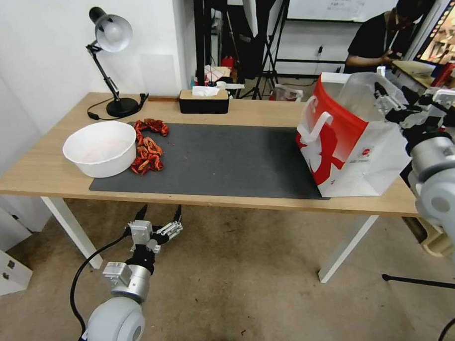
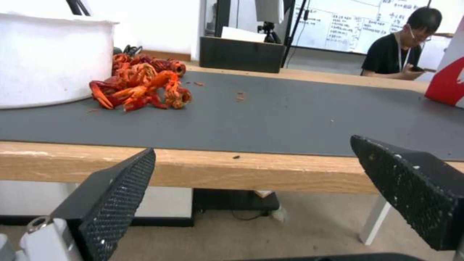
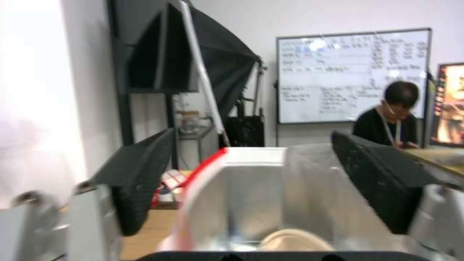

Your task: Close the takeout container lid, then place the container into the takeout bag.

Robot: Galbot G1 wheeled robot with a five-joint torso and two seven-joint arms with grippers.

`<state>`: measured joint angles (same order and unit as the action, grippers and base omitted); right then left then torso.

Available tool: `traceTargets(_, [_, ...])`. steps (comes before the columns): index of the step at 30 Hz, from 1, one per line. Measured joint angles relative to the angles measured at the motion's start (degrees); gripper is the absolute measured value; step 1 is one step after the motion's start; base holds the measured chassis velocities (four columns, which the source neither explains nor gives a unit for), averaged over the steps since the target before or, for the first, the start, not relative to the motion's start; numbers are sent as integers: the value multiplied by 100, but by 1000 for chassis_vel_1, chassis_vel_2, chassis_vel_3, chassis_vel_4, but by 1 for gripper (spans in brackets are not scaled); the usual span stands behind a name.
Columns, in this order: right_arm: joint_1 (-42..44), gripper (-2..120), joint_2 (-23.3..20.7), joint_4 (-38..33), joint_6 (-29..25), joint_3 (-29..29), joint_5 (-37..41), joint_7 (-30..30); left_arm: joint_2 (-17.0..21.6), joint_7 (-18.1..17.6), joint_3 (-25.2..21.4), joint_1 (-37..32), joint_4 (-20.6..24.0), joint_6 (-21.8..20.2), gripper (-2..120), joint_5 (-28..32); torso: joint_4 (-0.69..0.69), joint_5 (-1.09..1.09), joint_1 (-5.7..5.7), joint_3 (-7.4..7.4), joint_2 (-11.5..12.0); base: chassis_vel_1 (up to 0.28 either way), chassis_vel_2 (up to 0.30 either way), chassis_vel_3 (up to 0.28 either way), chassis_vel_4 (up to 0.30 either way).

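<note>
Table [image 1: 229, 111], takeout bag [image 1: 347, 160] interior partly visible

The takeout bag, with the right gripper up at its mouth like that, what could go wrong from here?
The right gripper is open at the top of the takeout bag, close to the clear liner; a finger could snag the liner or a white handle and drag the bag. The bag also sits near the table edge, so a tug might tip it off. The left gripper, open below the table front, poses little risk.
</note>
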<state>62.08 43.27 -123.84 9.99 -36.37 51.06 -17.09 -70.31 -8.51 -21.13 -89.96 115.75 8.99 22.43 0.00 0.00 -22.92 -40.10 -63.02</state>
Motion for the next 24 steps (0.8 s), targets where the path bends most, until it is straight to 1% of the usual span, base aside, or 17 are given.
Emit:
traceTargets(1, [0, 85, 0, 0, 0, 0, 0, 0, 0, 0, 0, 0, 0, 0, 100, 0, 0, 0, 0, 0, 0, 0, 0, 0, 0])
traceTargets(3, [586, 96, 246, -487, -102, -119, -295, 79, -31, -12, -16, -15, 19, 62, 100, 3, 1, -1, 0, 0, 0, 0, 0, 0, 0])
traceTargets(4, [586, 96, 246, -487, -102, -119, -295, 79, -31, -12, -16, -15, 19, 62, 100, 3, 1, -1, 0, 0, 0, 0, 0, 0, 0])
traceTargets(5, [882, 98, 403, -679, -167, -147, -512, 113, -46, -32, -18, -18, 20, 95, 100, 2, 2, -2, 0, 0, 0, 0, 0, 0, 0])
traceTargets(6, [1352, 100, 660, -896, -328, -161, -899, 212, -59, -40, -18, -27, 21, 151, 100, 1, 0, 0, 0, 0, 0, 0, 0, 0, 0])
traceTargets(7, [1616, 100, 815, -992, -433, -161, -1140, 265, -67, -40, -19, -31, 21, 181, 100, -1, -1, 2, 1, 0, -1, 0, 0, 0, 0])
traceTargets(8, [1616, 100, 815, -992, -433, -161, -1140, 265, -67, -40, -19, -31, 21, 181, 100, -1, -1, 2, 1, 0, -1, 0, 0, 0, 0])
traceTargets(10, [2355, 100, 1269, -1090, -891, -123, -1844, 452, -79, -34, -20, -51, 17, 275, 100, -13, -1, -1, 1, 1, -1, 0, 0, 0, 0])
traceTargets(12, [2497, 100, 1358, -1085, -1000, -102, -1974, 489, -82, -35, -21, -51, 10, 309, 100, -25, 0, 0, 1, 1, -1, 0, 0, 0, 0])
traceTargets(14, [3098, 100, 1736, -969, -1531, 32, -2517, 638, -92, -46, -25, -50, -22, 390, 100, -56, -1, -2, 1, 1, -1, 0, 0, 0, 0])
traceTargets(15, [3230, 100, 1824, -918, -1653, 71, -2639, 686, -94, -49, -25, -50, -28, 403, 100, -60, -2, -1, 1, 1, -1, 0, 0, 0, 0])
traceTargets(16, [3230, 100, 1824, -918, -1653, 71, -2639, 686, -94, -49, -25, -50, -28, 403, 100, -60, -2, -1, 1, 1, -1, 0, 0, 0, 0])
traceTargets(17, [3634, 100, 2127, -678, -2067, 217, -3034, 810, -107, -75, -27, -61, -51, 435, 100, -119, -1, -1, 1, 1, -1, 0, 0, 0, 0])
traceTargets(19, [3884, 100, 2384, -378, -2401, 369, -3337, 900, -115, -95, -28, -88, -89, 446, 100, -197, -1, 1, 1, 1, -1, 0, 0, 0, 0])
traceTargets(20, [3884, 100, 2384, -378, -2401, 369, -3337, 900, -115, -95, -28, -88, -89, 446, 100, -197, -1, 1, 1, 1, -1, 0, 0, 0, 0])
traceTargets(22, [4003, 100, 2567, -69, -2654, 487, -3518, 957, -116, -88, -30, -120, -133, 446, 100, -222, 0, 0, 2, 0, -1, 0, 0, 0, 0])
traceTargets(24, [4012, 100, 2603, 8, -2691, 512, -3540, 964, -116, -78, -30, -131, -150, 450, 100, -225, 0, 2, 1, 0, -1, 0, 0, 0, 0])
